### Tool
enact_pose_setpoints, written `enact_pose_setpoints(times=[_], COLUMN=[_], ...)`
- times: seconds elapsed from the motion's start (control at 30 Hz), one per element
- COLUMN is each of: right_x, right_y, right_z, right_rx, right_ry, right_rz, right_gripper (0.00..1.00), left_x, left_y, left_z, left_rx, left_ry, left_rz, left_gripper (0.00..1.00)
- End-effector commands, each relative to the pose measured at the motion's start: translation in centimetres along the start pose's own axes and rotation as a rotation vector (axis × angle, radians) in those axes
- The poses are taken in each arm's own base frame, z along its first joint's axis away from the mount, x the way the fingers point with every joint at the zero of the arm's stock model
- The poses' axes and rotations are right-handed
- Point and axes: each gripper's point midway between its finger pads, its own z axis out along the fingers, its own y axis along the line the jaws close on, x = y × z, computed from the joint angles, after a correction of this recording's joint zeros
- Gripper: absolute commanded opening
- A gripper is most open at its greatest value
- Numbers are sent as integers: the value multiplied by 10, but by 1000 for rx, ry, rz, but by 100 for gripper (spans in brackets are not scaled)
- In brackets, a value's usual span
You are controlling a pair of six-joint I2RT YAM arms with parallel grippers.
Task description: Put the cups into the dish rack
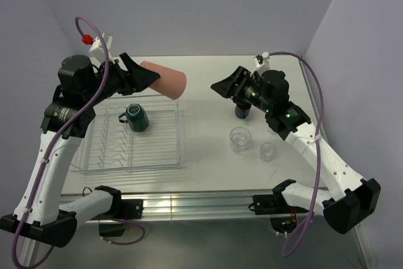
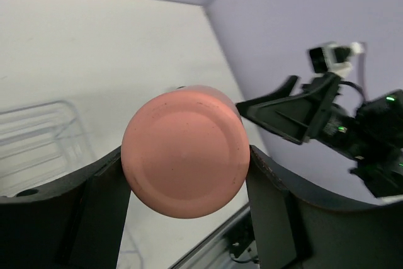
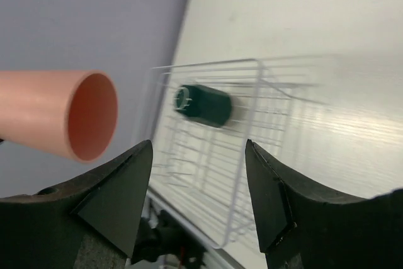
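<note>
Item: salmon-pink tumbler (image 1: 167, 80), pinched sideways at its closed end by left tool (image 1: 145, 79), held aloft near the far corner of the dish rack (image 1: 126, 165). Right tool (image 1: 224, 85): spread, empty. Risk: the smooth wall may slip, so the tumbler could be dropped onto the rim.

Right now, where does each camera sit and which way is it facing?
Top external: above and behind the arm bases, looking down on the table, dish rack and both arms.
Left wrist: on the left hand, facing across to the right hand; its own fingers clamp the salmon-pink tumbler's base.
Right wrist: on the right hand, facing the rack and teal mug; its own open fingers frame the bottom.
Shared: all three show the tumbler.
</note>
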Motion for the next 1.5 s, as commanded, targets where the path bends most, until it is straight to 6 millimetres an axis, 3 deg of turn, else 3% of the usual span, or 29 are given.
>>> enact_pose_setpoints(times=[0.0,0.23,0.6,0.97,1.47], right_x=[-18,-20,-17,-18,-12], right_y=[-27,-33,-35,-33,-37], right_z=[-11,-17,-16,-20,-19], right_rx=[173,213,201,191,179], right_ry=[-78,-89,-82,-93,-90], right_rz=[-75,-101,-114,-133,-131], right_gripper=[68,69,69,70,70], left_x=[28,53,80,84,129], left_y=[62,123,155,183,220], left_z=[2,16,45,60,87], left_rx=[-267,-491,-613,-753,-857], left_ry=[110,142,117,22,71], left_rz=[38,52,73,86,118], left_gripper=[0,0,0,0,0])
